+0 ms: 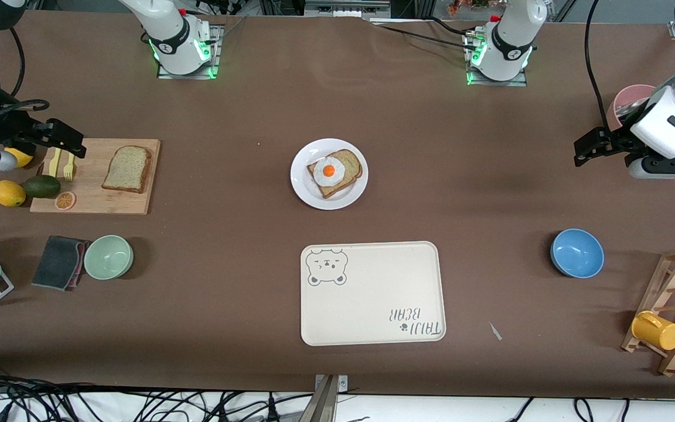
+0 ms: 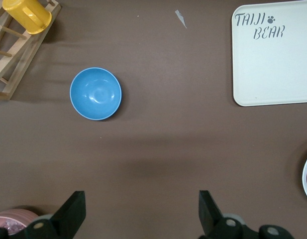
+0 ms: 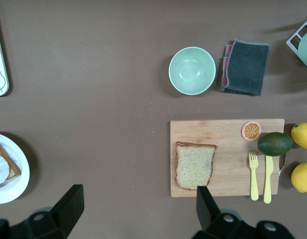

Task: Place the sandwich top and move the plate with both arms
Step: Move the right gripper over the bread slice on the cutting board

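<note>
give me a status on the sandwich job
Left gripper and right gripper open, empty. Bread slice on board; plate untouched. Nothing in the way.

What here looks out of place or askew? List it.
Little stands out. A small pale scrap lies loose on the table beside the bear tray, toward the left arm's end. The yellow cup lies tipped on the wooden rack. Nothing looks spilled or broken.

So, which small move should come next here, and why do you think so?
Probably the right gripper should come down over the sandwich top. That plain slice lies untouched on the cutting board, while the bread with egg waits uncovered on the plate. The right gripper is open and empty above the board's end; the left gripper waits, open, at its end of the table.
</note>
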Tool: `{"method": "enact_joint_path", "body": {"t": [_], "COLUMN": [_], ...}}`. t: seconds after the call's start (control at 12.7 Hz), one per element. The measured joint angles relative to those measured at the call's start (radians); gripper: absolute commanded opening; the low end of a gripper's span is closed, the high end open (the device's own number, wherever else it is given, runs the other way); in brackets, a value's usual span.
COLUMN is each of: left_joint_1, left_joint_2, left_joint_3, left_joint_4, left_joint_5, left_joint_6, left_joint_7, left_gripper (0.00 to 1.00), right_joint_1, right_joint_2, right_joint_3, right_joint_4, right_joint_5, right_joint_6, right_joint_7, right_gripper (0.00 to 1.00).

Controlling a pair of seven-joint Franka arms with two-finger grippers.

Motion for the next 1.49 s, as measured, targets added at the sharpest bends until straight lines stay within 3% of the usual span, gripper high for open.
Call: {"method": "enact_joint_path", "body": {"t": [1.18, 1.49], "left_joint_1": [0.005, 0.005], "left_joint_2": [0.003, 0.003], "left_joint_3": [-0.001, -0.004], "left_joint_4": [0.0, -0.002], "left_joint_5": [0.0, 0.0], "left_joint_6": [0.001, 0.0], "left_joint_7": [-0.001, -0.001], "left_gripper": [1.0, 1.0], "right_joint_1": [0.008, 0.01], "right_joint_2": [0.013, 0.04], "right_joint_3": [0.013, 0.012], "right_joint_4": [-0.01, -0.109], "right_joint_5": [0.0, 0.0], "right_joint_6": [-0.001, 0.105], "right_joint_7": [0.0, 0.0], "right_gripper": [1.0, 1.0]}}
